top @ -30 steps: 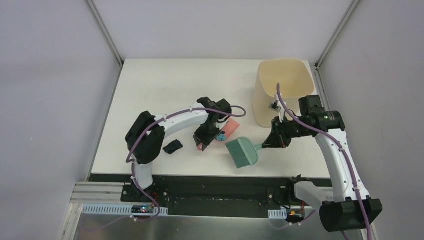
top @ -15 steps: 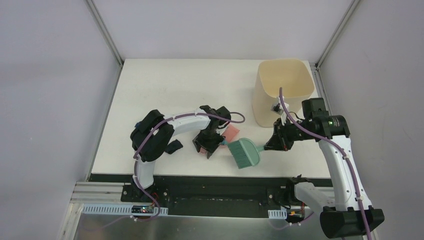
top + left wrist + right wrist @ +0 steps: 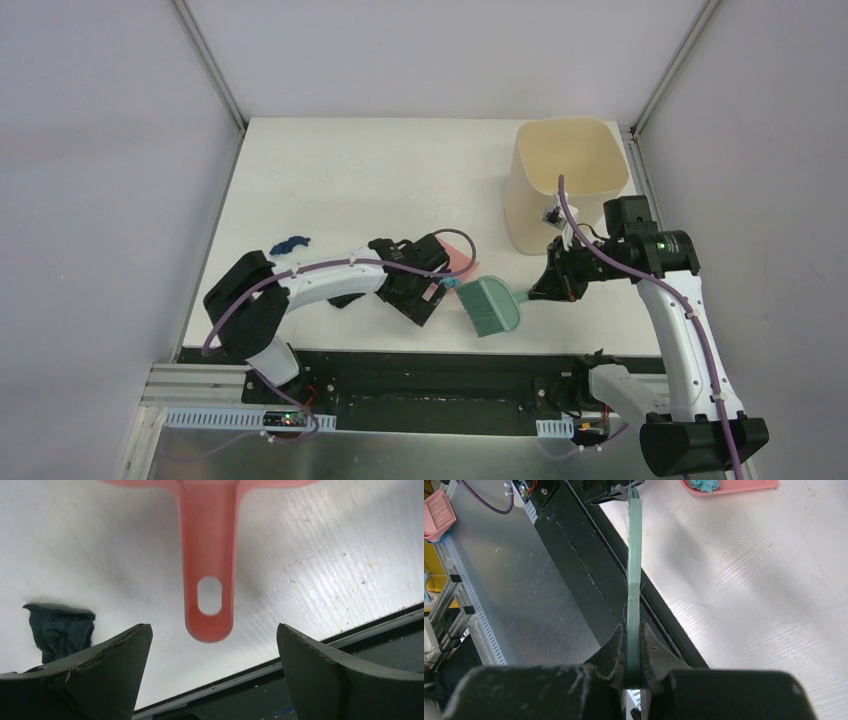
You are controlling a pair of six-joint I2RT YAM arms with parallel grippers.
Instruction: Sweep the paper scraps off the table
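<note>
My left gripper point(image 3: 212, 630) hangs wide, pink dustpan handle point(image 3: 207, 555) untouched between jaws by the table point(image 3: 325, 555) edge. My right gripper point(image 3: 634, 630) clamps brush point(image 3: 635, 550).

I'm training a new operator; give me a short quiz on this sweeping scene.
1. True or false: the left tool stands open, not gripping the handle of the pink dustpan.
2. The right tool holds: A the teal brush, B the pink dustpan, C nothing.
3. What colour is the paper scrap in the dustpan?
Key: 1 true; 2 A; 3 light teal.
</note>
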